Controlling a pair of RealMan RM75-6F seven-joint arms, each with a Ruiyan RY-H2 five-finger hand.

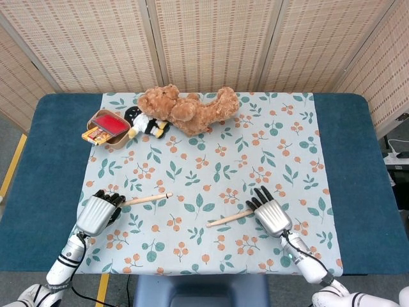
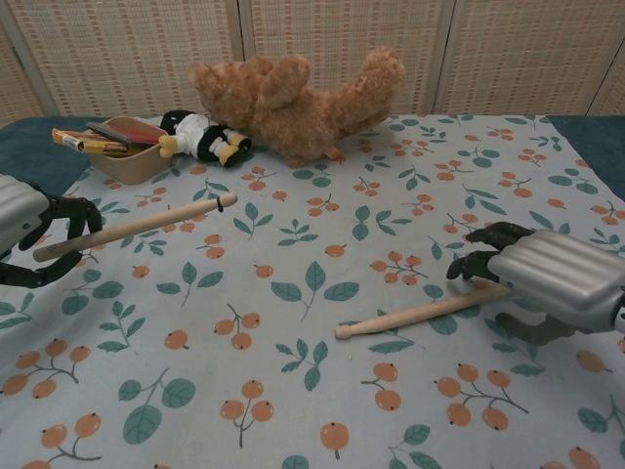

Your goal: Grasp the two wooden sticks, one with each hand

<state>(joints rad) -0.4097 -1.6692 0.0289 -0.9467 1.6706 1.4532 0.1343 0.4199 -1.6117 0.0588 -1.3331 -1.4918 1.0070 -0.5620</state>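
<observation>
One wooden stick is on the floral cloth (image 1: 211,166) and another is held above it. My left hand (image 1: 96,214) (image 2: 24,230), at the cloth's near left corner, grips the left stick (image 1: 148,199) (image 2: 137,225) by its near end, and the rest of the stick points right. The second stick (image 1: 229,218) (image 2: 410,315) lies flat on the cloth near the front centre. My right hand (image 1: 271,216) (image 2: 557,278) arches over that stick's right end. Its fingers (image 2: 483,262) reach past the stick and its thumb is on the near side, not closed around it. The stick's right tip is hidden under the hand.
A brown teddy bear (image 1: 188,109) lies at the back of the cloth. Beside it are a small black-and-white toy (image 1: 146,123) and a tan box (image 1: 107,128) holding red and yellow items. The blue table (image 1: 45,160) extends past the cloth on both sides.
</observation>
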